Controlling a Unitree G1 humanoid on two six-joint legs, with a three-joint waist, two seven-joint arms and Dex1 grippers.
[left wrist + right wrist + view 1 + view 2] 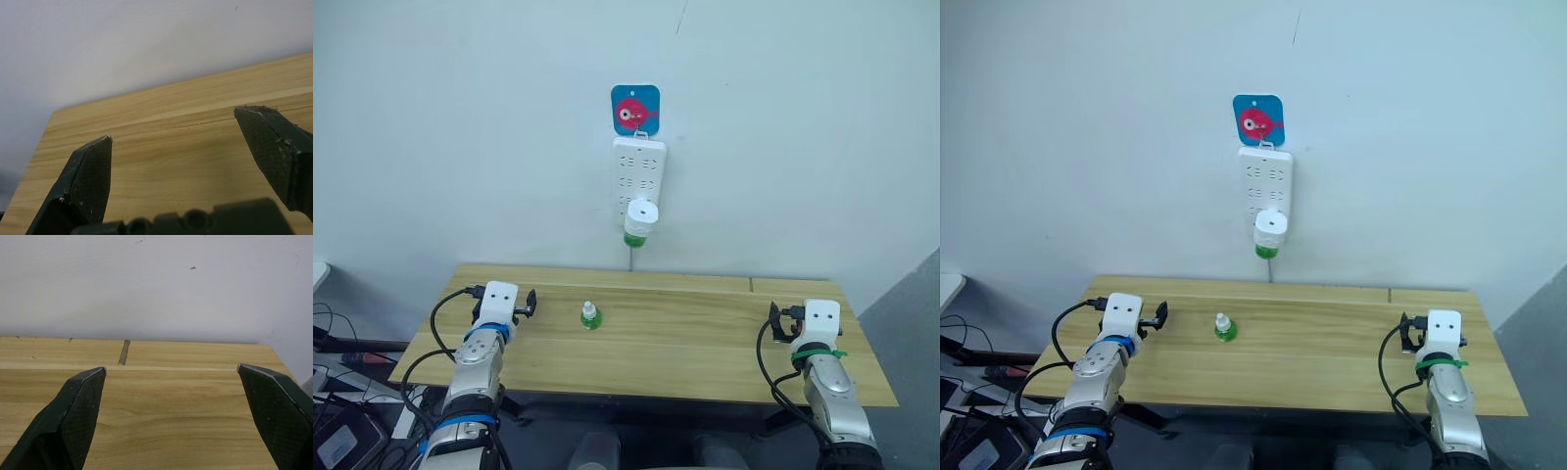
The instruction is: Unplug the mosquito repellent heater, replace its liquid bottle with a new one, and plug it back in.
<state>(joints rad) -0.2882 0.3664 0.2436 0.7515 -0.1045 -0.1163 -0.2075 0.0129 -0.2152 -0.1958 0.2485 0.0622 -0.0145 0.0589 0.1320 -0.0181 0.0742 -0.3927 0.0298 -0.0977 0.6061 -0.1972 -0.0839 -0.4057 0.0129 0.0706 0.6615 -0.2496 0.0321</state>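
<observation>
The white mosquito repellent heater point(641, 215) is plugged into the bottom of a white power strip point(638, 176) on the wall, with a green liquid bottle point(635, 239) hanging beneath it. A second small green bottle with a white cap point(590, 315) stands upright on the wooden table point(685, 343), left of centre. My left gripper point(173, 127) rests over the table's left end, open, nothing between its fingers. My right gripper point(171, 368) rests over the table's right end, also open and empty. Both grippers are well apart from the bottles.
A blue card with a red fish point(635, 109) hangs above the power strip. A cord point(629, 257) drops from the strip behind the table. Cables and boxes point(337, 431) lie on the floor at the left. A seam point(123, 352) splits the tabletop boards.
</observation>
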